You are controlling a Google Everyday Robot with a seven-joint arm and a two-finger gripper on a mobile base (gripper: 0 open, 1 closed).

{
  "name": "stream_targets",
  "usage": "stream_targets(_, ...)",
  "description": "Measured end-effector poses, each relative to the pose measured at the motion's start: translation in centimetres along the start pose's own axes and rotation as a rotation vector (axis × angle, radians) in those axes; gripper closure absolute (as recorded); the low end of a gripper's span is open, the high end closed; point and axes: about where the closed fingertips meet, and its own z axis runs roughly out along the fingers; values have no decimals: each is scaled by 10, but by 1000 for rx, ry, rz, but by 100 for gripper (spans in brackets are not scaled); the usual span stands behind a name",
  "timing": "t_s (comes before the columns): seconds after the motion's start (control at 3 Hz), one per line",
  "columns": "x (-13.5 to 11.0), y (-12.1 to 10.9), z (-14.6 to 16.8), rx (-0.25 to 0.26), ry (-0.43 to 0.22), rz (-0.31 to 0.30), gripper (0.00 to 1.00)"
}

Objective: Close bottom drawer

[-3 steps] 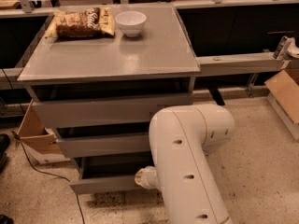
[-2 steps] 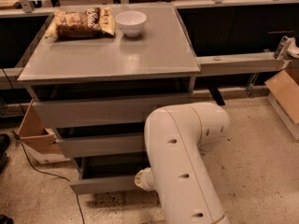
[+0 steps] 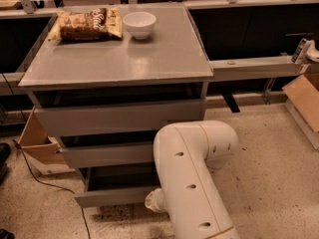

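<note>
The bottom drawer (image 3: 110,197) is the lowest and slimmest grey front of the cabinet (image 3: 119,63). It stands pulled out a little, and its dark shallow tray (image 3: 122,177) shows behind the front. My white arm (image 3: 192,178) bends down in front of the cabinet's right side. My gripper (image 3: 151,201) is just right of the middle of the bottom drawer's front, mostly hidden behind the arm. The mid-sized front (image 3: 107,156) and the tallest front (image 3: 119,117) above it also stand slightly out.
A white bowl (image 3: 139,23) and a snack bag (image 3: 85,25) sit on the cabinet top. An open cardboard box (image 3: 37,146) stands on the floor at the left, with a black cable (image 3: 55,185) beside it. More cardboard (image 3: 304,101) is at the right. A grey rail (image 3: 254,66) runs behind.
My arm has shifted slightly left, toward the cabinet. The bottom drawer's front stays in about the same place.
</note>
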Motion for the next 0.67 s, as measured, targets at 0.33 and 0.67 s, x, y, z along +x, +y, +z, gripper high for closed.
stream_targets(0.33,1,1,1,-1,1,1,100)
stream_targets(0.67,8,-5,8,28,-8,11,100)
